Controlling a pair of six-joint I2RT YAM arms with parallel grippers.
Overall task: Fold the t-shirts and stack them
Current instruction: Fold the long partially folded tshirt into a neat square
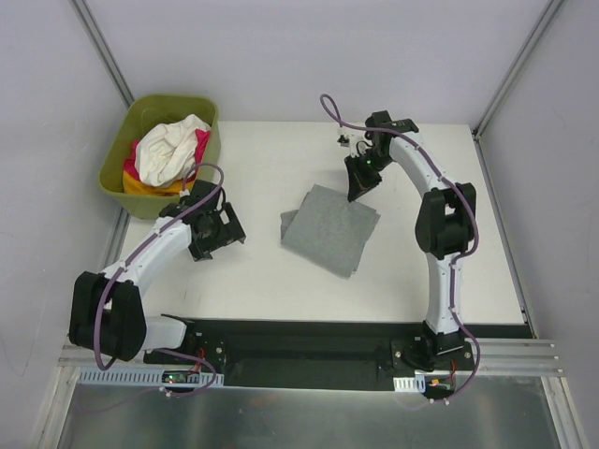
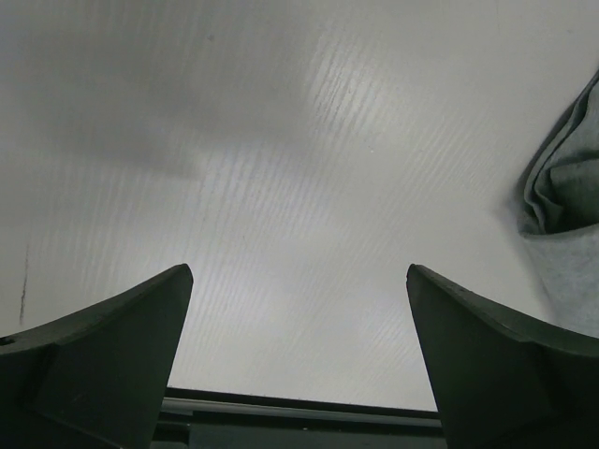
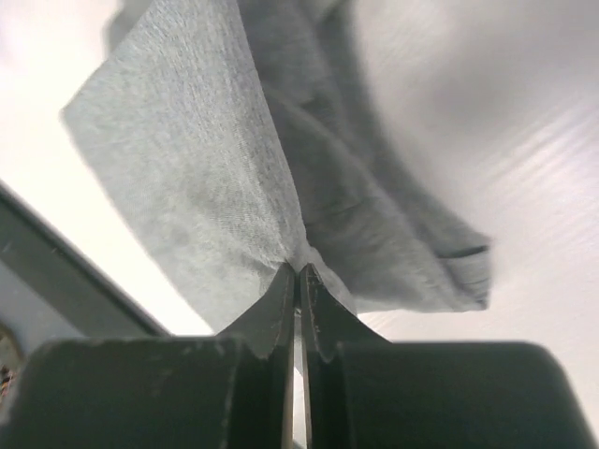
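My right gripper (image 3: 298, 270) is pinched shut on the far edge of the grey t-shirt (image 1: 329, 229), which lies folded mid-table. My left gripper (image 2: 299, 276) gapes wide, empty, just beside it. One shirt looks nearly folded; the white, pink and yellow shirts (image 1: 173, 150) wait heaped in the tub (image 1: 114, 164), nothing stacked yet.

Bright, even light; close-ups seemingly blurred.

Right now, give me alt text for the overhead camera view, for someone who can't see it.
A folded grey t-shirt lies mid-table, its far edge pinched by the shut right gripper. The left gripper hangs open over the table, near an olive-green tub holding white, pink and orange-yellow shirts.
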